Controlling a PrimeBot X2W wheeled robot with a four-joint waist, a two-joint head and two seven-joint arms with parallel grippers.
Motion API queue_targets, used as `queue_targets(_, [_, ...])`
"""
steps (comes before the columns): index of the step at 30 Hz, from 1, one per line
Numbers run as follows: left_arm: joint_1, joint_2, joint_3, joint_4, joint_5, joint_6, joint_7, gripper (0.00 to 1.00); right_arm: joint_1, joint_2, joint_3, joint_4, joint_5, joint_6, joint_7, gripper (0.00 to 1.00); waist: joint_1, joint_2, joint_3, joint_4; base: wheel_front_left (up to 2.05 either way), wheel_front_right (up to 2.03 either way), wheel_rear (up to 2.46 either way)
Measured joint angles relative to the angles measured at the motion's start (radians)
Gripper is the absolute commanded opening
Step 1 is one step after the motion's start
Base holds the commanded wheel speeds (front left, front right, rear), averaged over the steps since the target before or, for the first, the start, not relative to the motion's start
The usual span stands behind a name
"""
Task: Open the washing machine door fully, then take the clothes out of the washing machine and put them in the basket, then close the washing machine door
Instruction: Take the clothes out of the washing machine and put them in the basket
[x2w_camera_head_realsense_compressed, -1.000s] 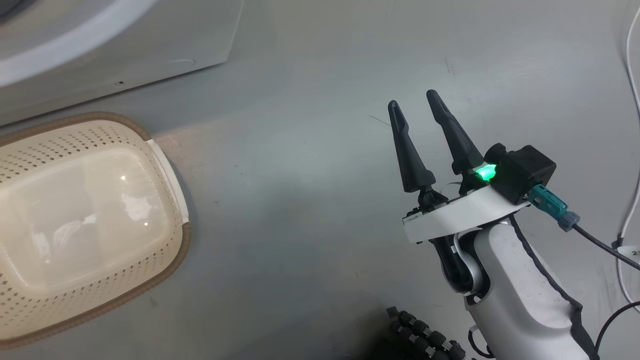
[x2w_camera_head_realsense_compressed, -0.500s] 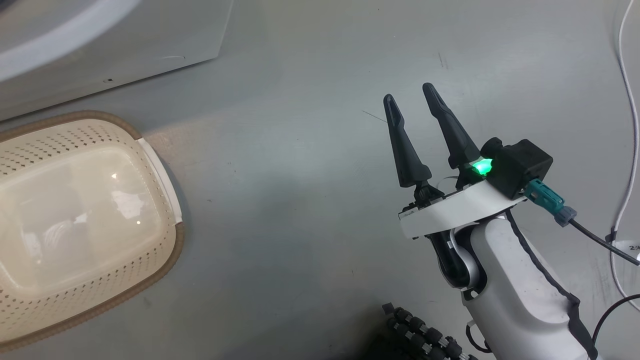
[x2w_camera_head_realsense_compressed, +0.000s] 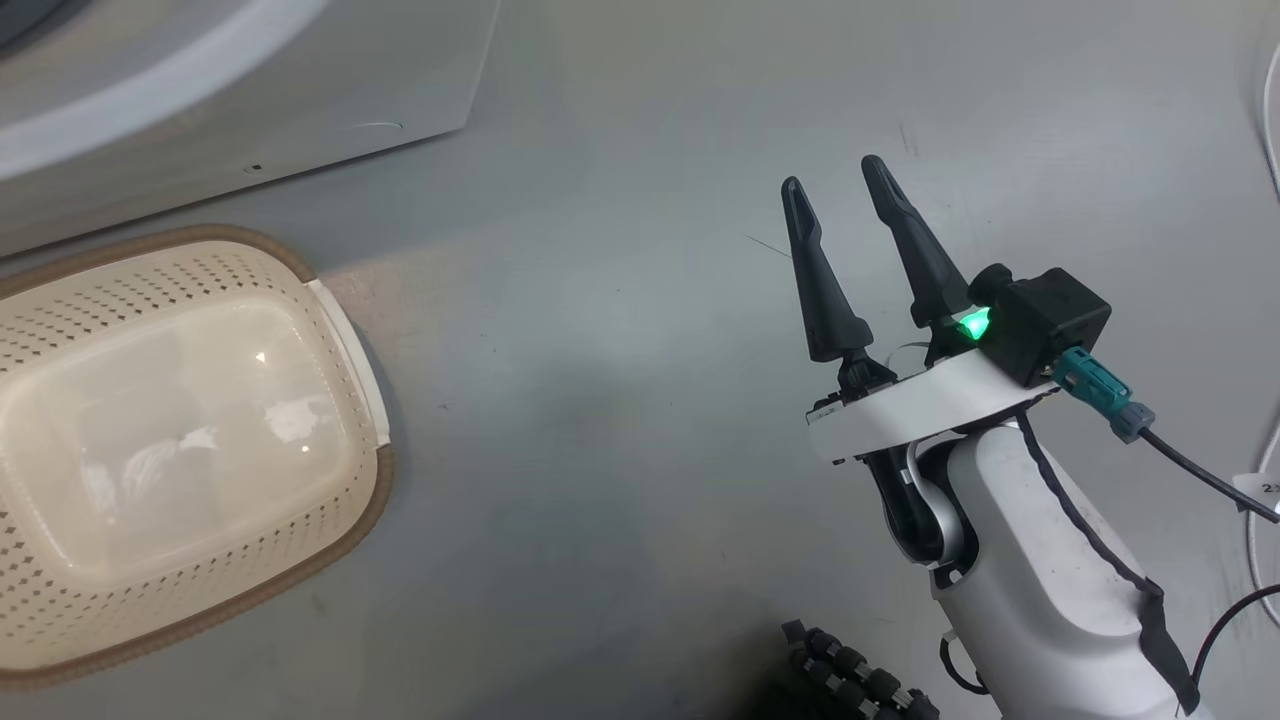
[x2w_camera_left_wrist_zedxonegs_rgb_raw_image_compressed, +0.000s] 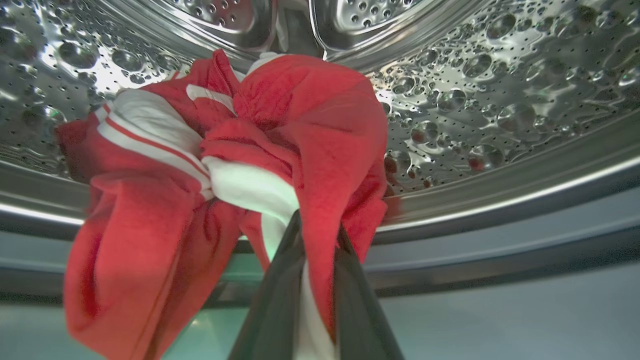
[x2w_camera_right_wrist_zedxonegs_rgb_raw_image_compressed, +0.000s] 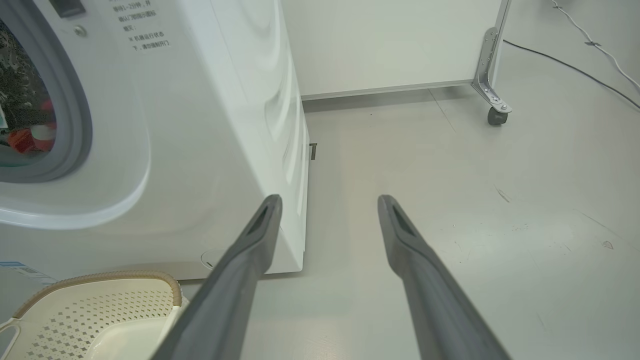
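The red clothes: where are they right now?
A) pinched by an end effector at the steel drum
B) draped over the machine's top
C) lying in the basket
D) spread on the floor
A: the left wrist view shows the clothes clamped in the left end effector, in front of the drum.

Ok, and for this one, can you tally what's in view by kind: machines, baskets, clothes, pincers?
1 washing machine
1 basket, cream and perforated
1 bundle of red clothes with white trim; how many garments are in it cannot be told
2 pincers: left pincer shut on the red clothes, right pincer open
Total: 5
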Motion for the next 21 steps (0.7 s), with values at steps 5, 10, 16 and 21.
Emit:
queue_targets(5, [0.000,-0.023,-0.023,0.000,0.020,-0.001,-0.068,0.00,0.000,0.000,-0.006,0.013,-0.020,0.000,0.000,1.00,0.0000,0.0000,-0.016,0.019,0.00,0.00,0.00])
queue_targets(10, [0.012,-0.044,-0.044,-0.003,0.035,-0.003,-0.135,0.00,0.000,0.000,-0.015,0.026,-0.045,0.000,0.000,1.00,0.0000,0.0000,-0.036,0.042,0.00,0.00,0.00])
queue_targets(16, [0.070,-0.083,-0.055,-0.021,0.049,-0.007,-0.228,0.00,0.002,-0.001,-0.033,0.046,-0.065,0.000,0.000,1.00,0.0000,0.0000,-0.066,0.072,0.00,0.00,0.00])
queue_targets(21, [0.115,-0.120,-0.068,-0.037,0.051,-0.012,-0.287,0.00,0.019,-0.001,-0.052,0.061,-0.080,0.000,0.000,1.00,0.0000,0.0000,-0.096,0.103,0.00,0.00,0.00])
